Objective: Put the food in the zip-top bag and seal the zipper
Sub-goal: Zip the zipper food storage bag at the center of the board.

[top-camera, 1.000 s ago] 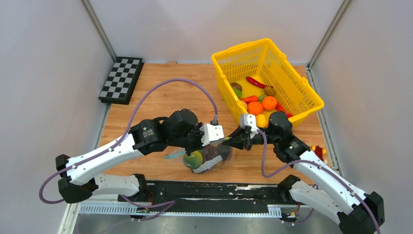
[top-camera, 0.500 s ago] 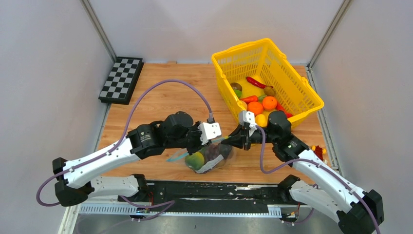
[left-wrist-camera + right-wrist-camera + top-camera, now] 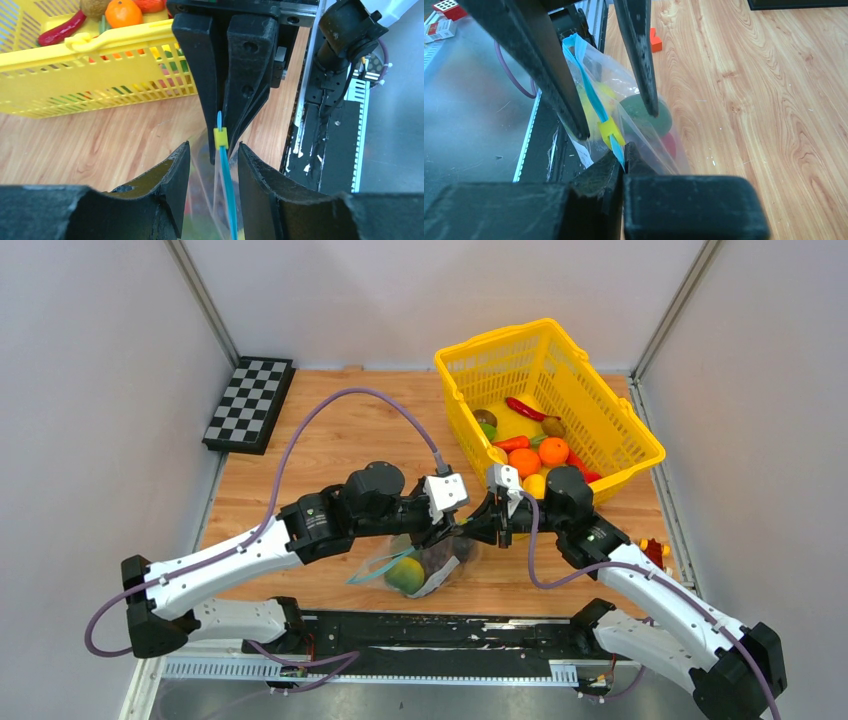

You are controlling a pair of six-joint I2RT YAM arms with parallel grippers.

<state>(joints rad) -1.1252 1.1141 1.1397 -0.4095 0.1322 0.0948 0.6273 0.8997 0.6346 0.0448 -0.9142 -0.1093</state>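
The zip-top bag [image 3: 425, 562] hangs from my right gripper over the table, holding a green-yellow fruit [image 3: 404, 573] and darker food. Its teal zipper [image 3: 226, 185] carries a yellow slider [image 3: 220, 137]. My right gripper [image 3: 477, 528] is shut on the zipper's end, just past the slider [image 3: 610, 131]; the right wrist view shows the pinch [image 3: 623, 152]. My left gripper [image 3: 455, 528] is open. Its fingers [image 3: 175, 170] stand on either side of the zipper without touching it, right beside the right gripper's fingers [image 3: 245, 60]. The bag [image 3: 644, 117] shows green, yellow and red food.
A yellow mesh basket [image 3: 600, 390] of toy fruit and vegetables stands at the back right, close behind the grippers [image 3: 100, 45]. A checkerboard [image 3: 250, 403] lies at the back left. A small red object [image 3: 655, 552] sits by the right edge, and an orange block [image 3: 655, 40] lies on the wood.
My left gripper has moved right along the zipper, up to the right gripper. The bag's left end with its teal strip now droops lower. The right gripper keeps its hold.
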